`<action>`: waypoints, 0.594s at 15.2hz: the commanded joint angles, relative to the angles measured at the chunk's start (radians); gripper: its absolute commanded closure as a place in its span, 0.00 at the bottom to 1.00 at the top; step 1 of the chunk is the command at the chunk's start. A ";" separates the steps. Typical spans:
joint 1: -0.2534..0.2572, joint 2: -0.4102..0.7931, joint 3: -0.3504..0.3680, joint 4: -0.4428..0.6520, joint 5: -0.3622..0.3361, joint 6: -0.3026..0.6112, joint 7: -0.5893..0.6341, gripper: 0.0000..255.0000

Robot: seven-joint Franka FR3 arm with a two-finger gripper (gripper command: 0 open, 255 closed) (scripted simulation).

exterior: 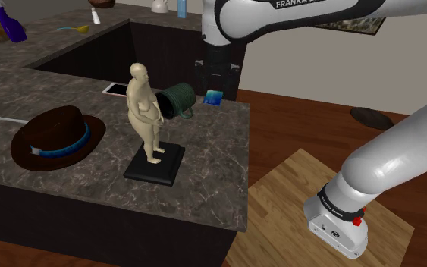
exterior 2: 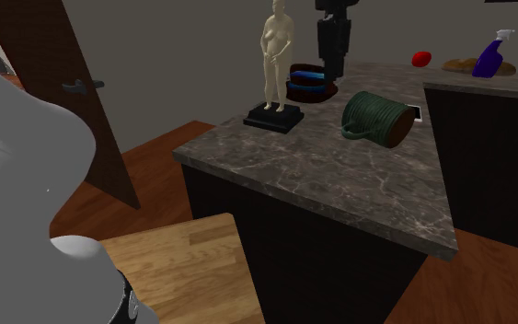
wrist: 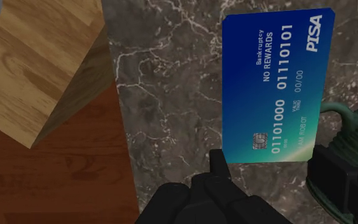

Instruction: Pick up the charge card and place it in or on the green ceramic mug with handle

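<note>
We judge the pick done or nearly so: the gripper (wrist: 269, 170) looks clamped across the near end of the blue charge card (wrist: 273, 89), which sits tilted just beside the green mug (exterior: 175, 101) at the worktop (wrist: 171, 95) corner. Placing is left, and the mug lies on its side (so "in" means via a sideways mouth). The wrist view gives the card's print & finger contact. The shoulder view gives card vs. mug. The second exterior view shows the mug's handle low, towards the worktop.
</note>
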 commanded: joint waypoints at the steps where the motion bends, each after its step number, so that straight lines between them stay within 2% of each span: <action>1: -0.011 0.063 0.008 0.068 -0.033 -0.016 0.011 1.00; 5: -0.016 0.245 0.027 0.256 -0.133 -0.055 0.049 1.00; 9: 0.017 0.436 0.025 0.480 -0.237 -0.124 0.076 1.00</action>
